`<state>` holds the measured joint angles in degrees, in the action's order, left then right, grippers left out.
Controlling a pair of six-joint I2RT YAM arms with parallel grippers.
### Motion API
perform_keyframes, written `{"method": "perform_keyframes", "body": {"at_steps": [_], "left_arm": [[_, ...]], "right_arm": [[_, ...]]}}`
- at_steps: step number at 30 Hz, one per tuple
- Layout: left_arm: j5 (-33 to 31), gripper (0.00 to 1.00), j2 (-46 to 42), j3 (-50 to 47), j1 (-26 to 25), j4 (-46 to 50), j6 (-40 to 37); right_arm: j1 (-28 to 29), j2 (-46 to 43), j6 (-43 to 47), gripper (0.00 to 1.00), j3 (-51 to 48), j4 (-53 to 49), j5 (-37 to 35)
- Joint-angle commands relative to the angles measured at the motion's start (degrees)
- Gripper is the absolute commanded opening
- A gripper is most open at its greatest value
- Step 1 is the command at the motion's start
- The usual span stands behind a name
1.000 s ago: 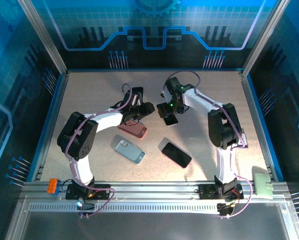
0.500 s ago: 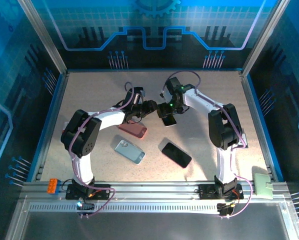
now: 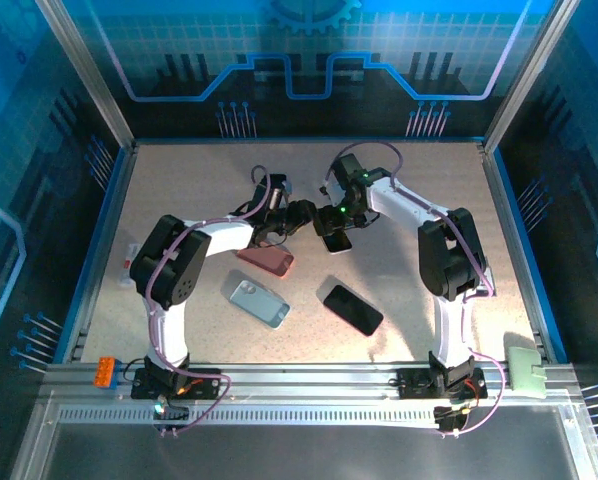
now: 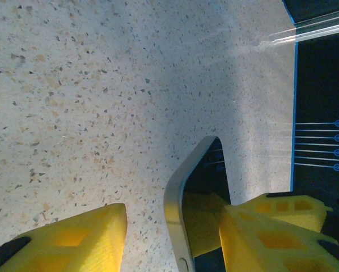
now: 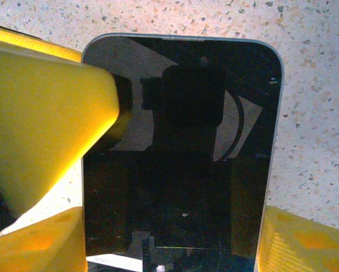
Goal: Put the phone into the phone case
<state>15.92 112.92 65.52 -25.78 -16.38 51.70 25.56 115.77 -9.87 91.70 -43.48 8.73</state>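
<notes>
You are looking at a speckled bench (image 3: 179, 190) with a blue rim (image 3: 96, 252) running along its sides. An orange block (image 3: 105, 371) is sitting on the metal rail (image 3: 309, 385) at the near left corner, and a pale green pad (image 3: 526, 372) is resting at the near right corner. A blue backdrop (image 3: 309, 60) printed with circuit lines is standing behind the far edge.

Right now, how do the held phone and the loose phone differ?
The held phone is clamped by its edges in the right gripper; the loose phone lies flat and free on the table. The held phone sits farther out, by the left gripper; the loose phone is closer in. Both show dark screens.
</notes>
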Motion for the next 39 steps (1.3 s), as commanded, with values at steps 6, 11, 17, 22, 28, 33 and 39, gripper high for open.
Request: {"method": "perform_keyframes", "body": {"at_steps": [6,11,17,22,28,33,39], "left_arm": [[3.6,0.46,1.9,2.2,-1.1,-3.5,2.0],[3.8,0.44,2.3,2.3,-1.2,-3.7,2.4],[3.7,0.41,2.6,2.3,-1.2,-3.8,2.4],[3.8,0.37,2.7,2.0,-1.4,-3.6,2.4],[3.7,0.33,2.9,1.5,-1.3,-3.7,2.5],[3.7,0.25,3.2,1.6,-1.3,-3.5,2.6],[3.6,0.02,3.3,1.6,-1.3,-3.7,2.7]], "right_arm": [[1.3,-2.7,-1.2,0.66,1.1,1.3,3.6],[1.5,-2.2,-1.6,0.66,1.6,1.4,4.4],[1.7,-1.9,-1.9,0.66,2.0,1.8,4.8],[1.7,-1.9,-1.8,0.66,2.6,1.6,4.8],[1.7,-2.0,-1.6,0.66,3.4,1.2,4.8],[1.8,-2.2,-1.6,0.66,4.0,0.9,4.9],[2.0,-3.0,-1.8,0.65,3.8,0.8,5.5]]}}
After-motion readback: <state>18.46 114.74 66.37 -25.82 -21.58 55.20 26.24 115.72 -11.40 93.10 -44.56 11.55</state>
